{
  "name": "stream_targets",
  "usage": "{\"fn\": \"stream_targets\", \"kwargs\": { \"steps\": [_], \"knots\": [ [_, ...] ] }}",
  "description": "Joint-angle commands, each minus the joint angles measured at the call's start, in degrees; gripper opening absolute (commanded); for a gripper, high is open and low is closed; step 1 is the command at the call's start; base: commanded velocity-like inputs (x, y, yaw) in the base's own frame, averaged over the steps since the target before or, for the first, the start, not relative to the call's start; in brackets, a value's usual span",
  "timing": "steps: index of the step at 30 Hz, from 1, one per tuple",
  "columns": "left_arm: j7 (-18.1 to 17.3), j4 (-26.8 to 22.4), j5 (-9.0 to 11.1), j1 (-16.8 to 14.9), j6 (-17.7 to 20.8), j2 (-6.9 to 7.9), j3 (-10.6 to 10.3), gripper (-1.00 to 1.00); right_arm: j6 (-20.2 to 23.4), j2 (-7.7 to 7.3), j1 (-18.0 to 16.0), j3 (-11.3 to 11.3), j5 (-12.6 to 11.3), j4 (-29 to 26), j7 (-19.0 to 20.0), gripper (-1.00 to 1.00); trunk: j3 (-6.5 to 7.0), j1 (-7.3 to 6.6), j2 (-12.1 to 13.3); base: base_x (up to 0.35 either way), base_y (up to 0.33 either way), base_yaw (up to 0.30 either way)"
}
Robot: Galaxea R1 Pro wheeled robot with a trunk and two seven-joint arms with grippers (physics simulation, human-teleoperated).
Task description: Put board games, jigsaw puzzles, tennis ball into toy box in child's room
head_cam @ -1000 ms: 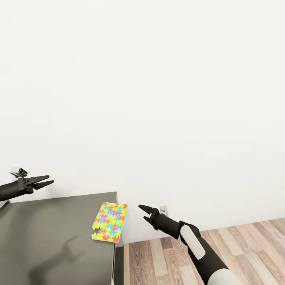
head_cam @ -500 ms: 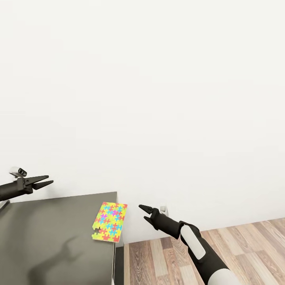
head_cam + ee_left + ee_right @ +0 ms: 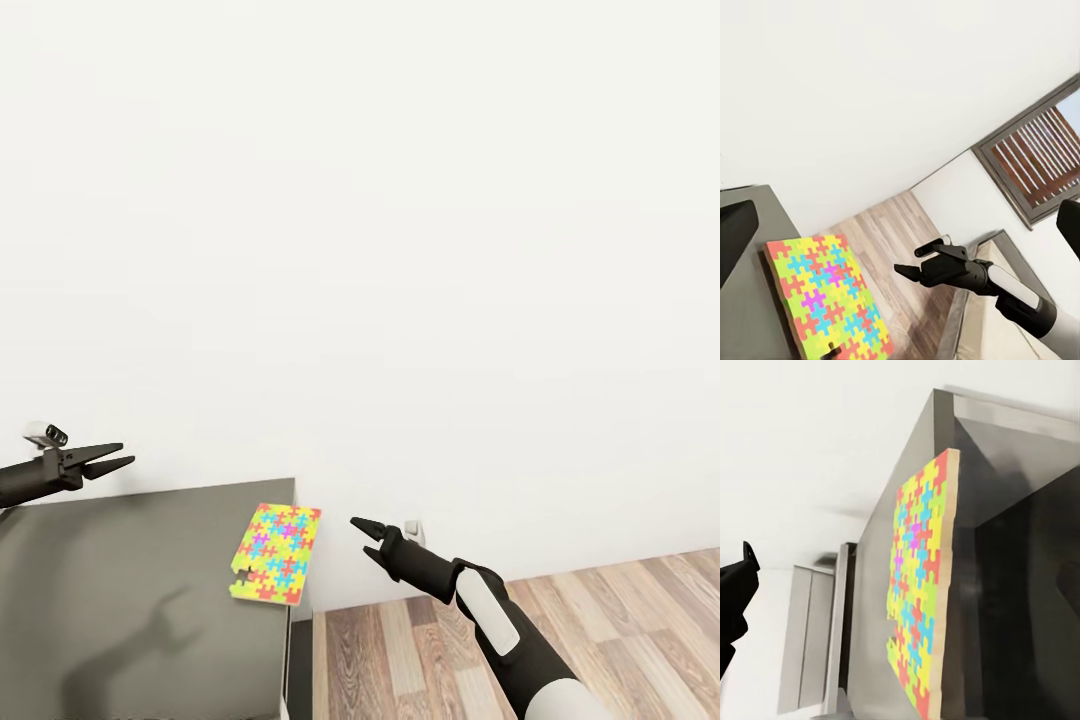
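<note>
One jigsaw puzzle [image 3: 277, 553], a flat square of yellow, green, pink and blue pieces, lies at the right edge of a dark grey cabinet top [image 3: 120, 580], its corner overhanging. It also appears in the left wrist view as the puzzle [image 3: 825, 296] and in the right wrist view as the puzzle [image 3: 919, 600]. My left gripper [image 3: 127, 455] hovers open above the cabinet's far left, well away from the puzzle. My right gripper [image 3: 358, 535] is open in the air just right of the puzzle, off the cabinet's edge, holding nothing. The right gripper [image 3: 907, 264] shows beyond the puzzle.
A bare white wall stands right behind the cabinet. Wood plank floor [image 3: 600, 620] lies to the right, below my right arm. A window with dark slatted blinds [image 3: 1042, 157] is in the left wrist view.
The cabinet top and puzzle have slid slightly up in the picture while both arms keep their place: the view has moved. Both grippers hold the same pose.
</note>
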Motion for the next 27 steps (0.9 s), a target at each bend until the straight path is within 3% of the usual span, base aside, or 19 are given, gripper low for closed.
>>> {"fn": "stream_targets", "kwargs": {
  "steps": [1, 15, 27],
  "knots": [
    [-0.23, 0.02, 0.3, -0.08, 0.61, 0.06, -0.4, 1.0, 0.26, 0.0, -0.04, -0.02, -0.23, -0.01, 0.01, 1.0, -0.24, 0.22, -0.45, 0.0, 0.0, 0.0],
    [-0.23, 0.02, 0.3, -0.09, 0.61, 0.06, -0.4, 1.0, 0.27, 0.0, -0.04, -0.02, -0.23, 0.04, 0.01, 1.0, -2.76, 3.3, -6.07, 0.0, 0.0, 0.0],
    [-0.23, 0.02, 0.3, -0.09, 0.61, 0.13, -0.38, 1.0, 0.27, 0.0, -0.04, -0.08, -0.24, 0.04, 0.01, 1.0, -2.76, 3.3, -6.07, 0.0, 0.008, 0.0]
  ]
}}
